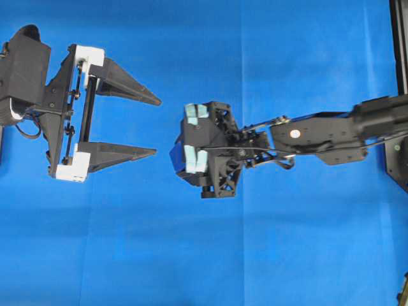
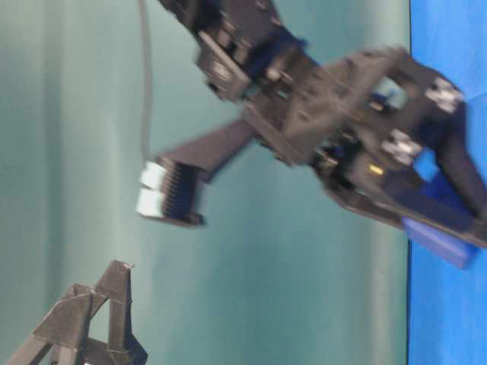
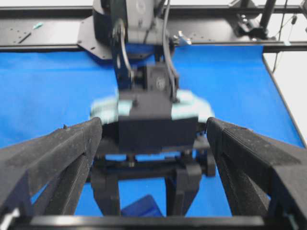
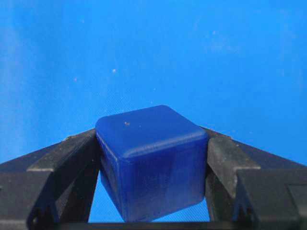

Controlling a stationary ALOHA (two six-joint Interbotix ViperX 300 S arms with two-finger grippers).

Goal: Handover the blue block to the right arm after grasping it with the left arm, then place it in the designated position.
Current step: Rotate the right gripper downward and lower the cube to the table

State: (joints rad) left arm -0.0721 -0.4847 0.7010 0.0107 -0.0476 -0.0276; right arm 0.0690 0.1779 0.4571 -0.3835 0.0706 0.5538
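Blue block (image 4: 152, 163): clamped between the right gripper (image 4: 153, 167) fingers, above the blue sheet (image 1: 287, 242).
Left gripper (image 1: 153, 126): spread wide, empty, well apart.
Step, as judged: placement. Lower squarely; release only once the block rests flat.

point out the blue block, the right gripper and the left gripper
blue block (image 4: 152, 160), right wrist view, its front face between the fingers
right gripper (image 4: 152, 191), right wrist view, midway between its fingertips
left gripper (image 1: 156, 126), overhead view, gap between its open fingertips

Bright, even light (side views blurred)
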